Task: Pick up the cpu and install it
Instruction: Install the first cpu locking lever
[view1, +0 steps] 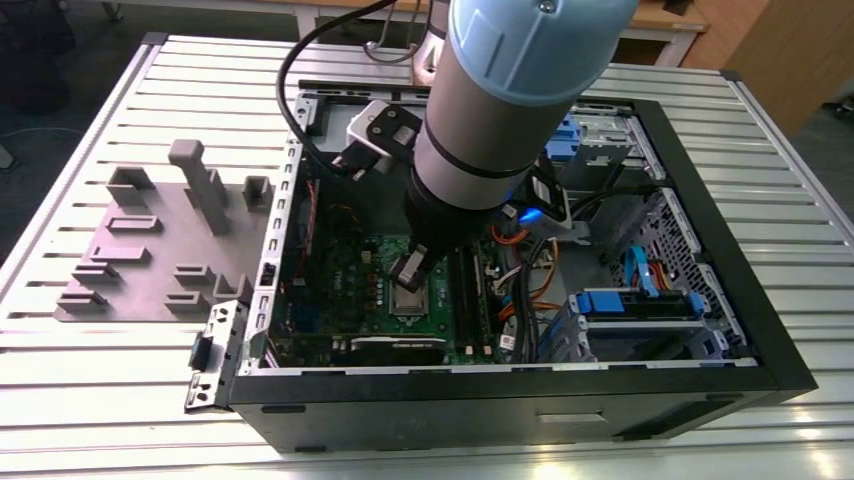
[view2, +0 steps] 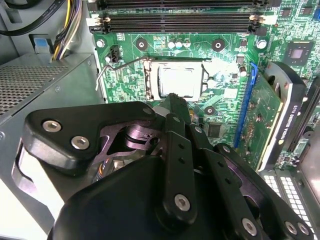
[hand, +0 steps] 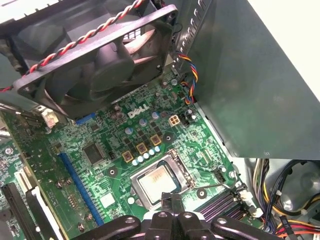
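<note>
The gripper (view2: 175, 102), closed and empty, hovered just over the cpu (view2: 179, 81) in its socket (view2: 151, 75), where it should lie flat and square.

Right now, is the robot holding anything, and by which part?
Nothing, it seems. The cpu lies flat in its socket, and the tool is just by its edge.
</note>
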